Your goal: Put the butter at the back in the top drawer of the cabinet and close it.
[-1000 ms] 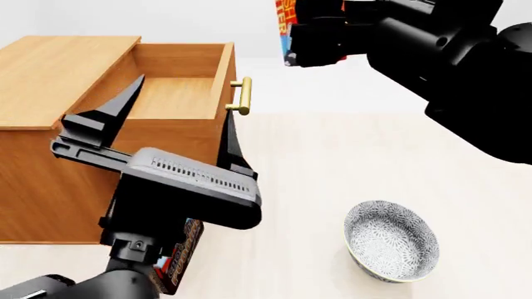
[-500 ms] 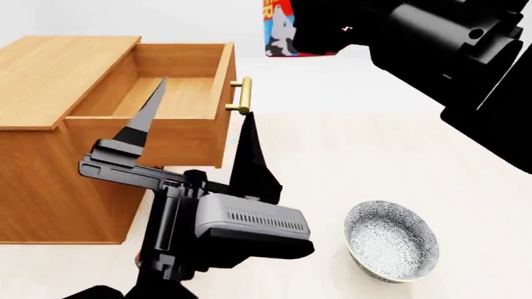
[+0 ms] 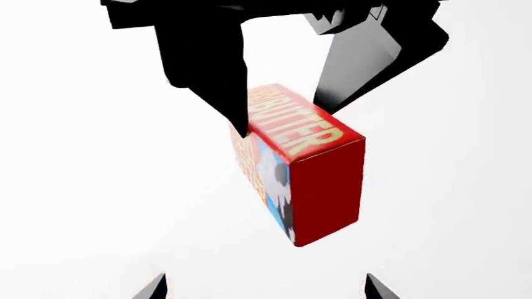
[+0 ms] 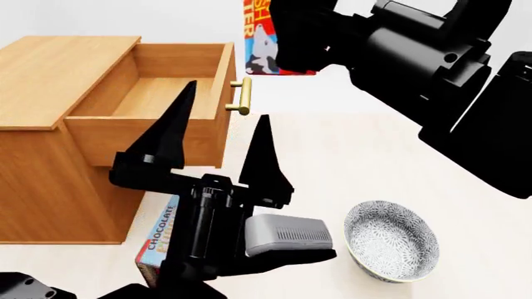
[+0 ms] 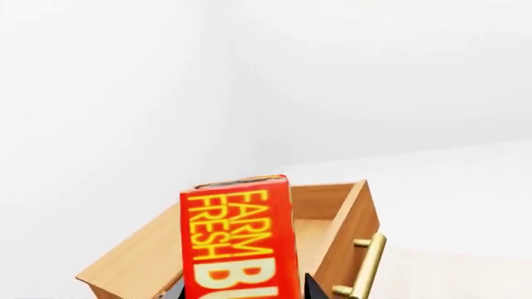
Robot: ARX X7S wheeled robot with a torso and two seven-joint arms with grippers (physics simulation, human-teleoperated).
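At the left of the head view, the cabinet (image 4: 50, 124) is seen with its top drawer (image 4: 158, 93) pulled open. The left pincer (image 4: 220, 134) is spread, holding nothing, lower centre. At the upper centre, the butter (image 4: 261, 40) is gripped by the right pincer (image 4: 287, 37), in open air beyond the drawer's front edge.

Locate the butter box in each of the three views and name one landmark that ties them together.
Head view: the butter sits at the top centre, held by the right gripper, to the right of the open top drawer.
Left wrist view: butter at centre, seen from below, pinched between dark fingers.
Right wrist view: butter at bottom centre, in front of the top drawer.
Shared landmark: the brass handle, head and right wrist views only.
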